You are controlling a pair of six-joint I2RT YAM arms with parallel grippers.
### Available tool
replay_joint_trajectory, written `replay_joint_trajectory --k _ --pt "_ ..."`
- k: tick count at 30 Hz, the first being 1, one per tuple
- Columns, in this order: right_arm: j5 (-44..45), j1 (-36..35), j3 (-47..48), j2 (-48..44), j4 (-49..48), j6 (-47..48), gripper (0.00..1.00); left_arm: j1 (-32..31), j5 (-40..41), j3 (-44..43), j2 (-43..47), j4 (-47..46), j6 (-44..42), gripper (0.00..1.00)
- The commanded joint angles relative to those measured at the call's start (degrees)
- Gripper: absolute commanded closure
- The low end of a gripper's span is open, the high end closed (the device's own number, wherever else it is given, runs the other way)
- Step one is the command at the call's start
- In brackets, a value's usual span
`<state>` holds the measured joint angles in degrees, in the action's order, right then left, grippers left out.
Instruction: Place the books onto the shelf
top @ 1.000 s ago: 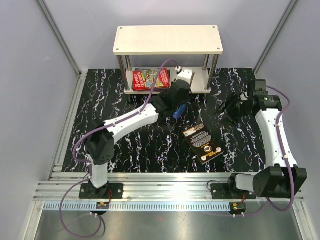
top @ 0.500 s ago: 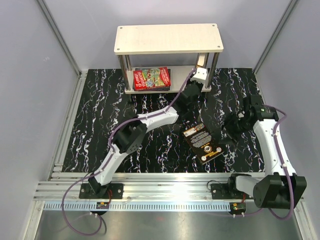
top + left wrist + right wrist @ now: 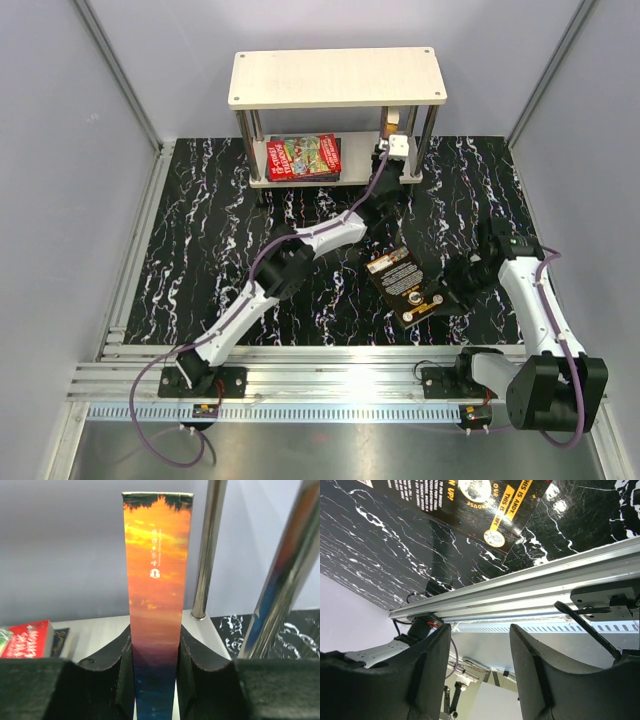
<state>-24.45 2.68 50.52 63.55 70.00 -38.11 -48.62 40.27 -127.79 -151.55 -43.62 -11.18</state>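
Observation:
The shelf (image 3: pixel 335 78) stands at the back of the table, with a red book (image 3: pixel 304 157) lying flat on the left of its lower board. My left gripper (image 3: pixel 391 137) reaches to the right end of that lower board (image 3: pixel 100 632) and is shut on a thin book with an orange-to-blue cover (image 3: pixel 157 575), held upright on edge beside the silver posts (image 3: pixel 208 550). The red book (image 3: pixel 26 639) shows at the left in the left wrist view. A dark book (image 3: pixel 405 285) lies flat on the table. My right gripper (image 3: pixel 463 279) hovers open just right of it, nothing between its fingers (image 3: pixel 427 670).
The table is black marble-patterned (image 3: pixel 220 230), walled in grey on three sides. An aluminium rail (image 3: pixel 520 587) runs along the near edge by the arm bases. The dark book's corner (image 3: pixel 470 500) fills the top of the right wrist view.
My left arm has stretched farther out, carrying the upright book from mid-table to the shelf's right end. My right arm has swung nearer and lower, beside the dark book.

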Motion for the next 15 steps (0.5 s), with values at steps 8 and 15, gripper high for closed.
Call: replay_joint_trajectory --k 8,15 --pt "2.3 -0.3 -3.4 -4.8 0.1 -1.5 0.43 -1.4 -1.9 -16.4 -7.7 -7.4 11.0 1.0" --pt "1.6 -0.3 -6.6 -9.1 0.9 -2.7 0.43 -1.7 -4.6 -18.3 -10.1 -4.7 15.6 0.01"
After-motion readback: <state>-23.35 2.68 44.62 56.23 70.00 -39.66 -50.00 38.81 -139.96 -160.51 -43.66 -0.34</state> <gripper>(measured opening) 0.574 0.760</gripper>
